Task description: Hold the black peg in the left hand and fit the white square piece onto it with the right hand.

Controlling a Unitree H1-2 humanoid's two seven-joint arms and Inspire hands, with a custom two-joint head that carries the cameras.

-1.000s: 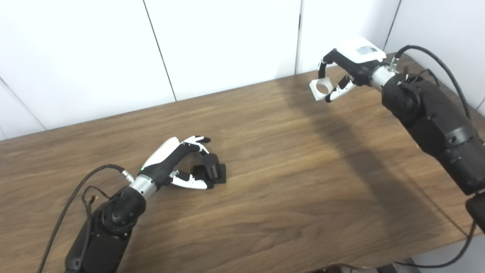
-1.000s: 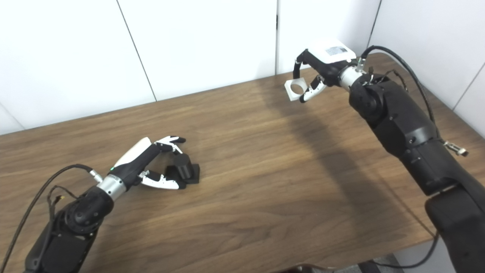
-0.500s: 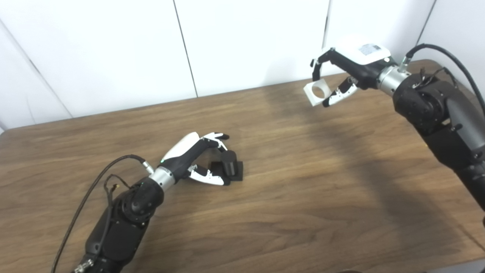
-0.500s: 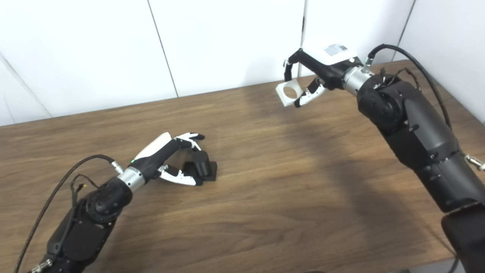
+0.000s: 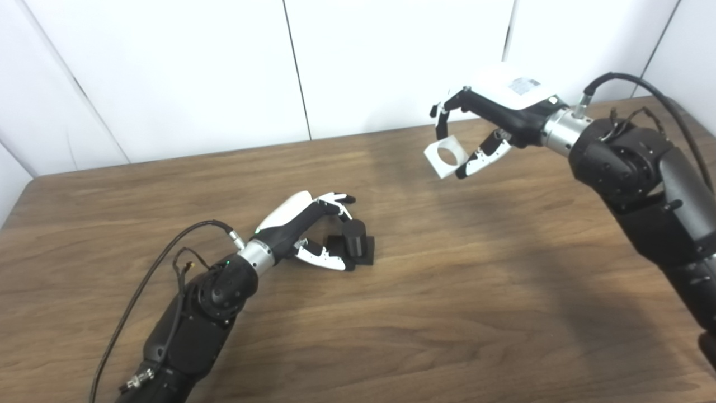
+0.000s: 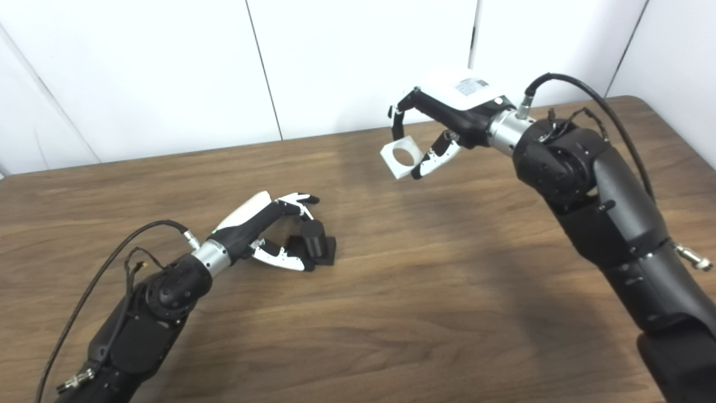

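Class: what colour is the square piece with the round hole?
White; the square piece, clearest in the left eye view.

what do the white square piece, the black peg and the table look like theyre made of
White square piece: probably plastic, matte, even white with crisp edges around its round hole. Black peg: likely matte plastic too, uniformly dark with no shine. Table: wood or wood-look laminate, brown grain streaks, slight sheen; cannot tell which.
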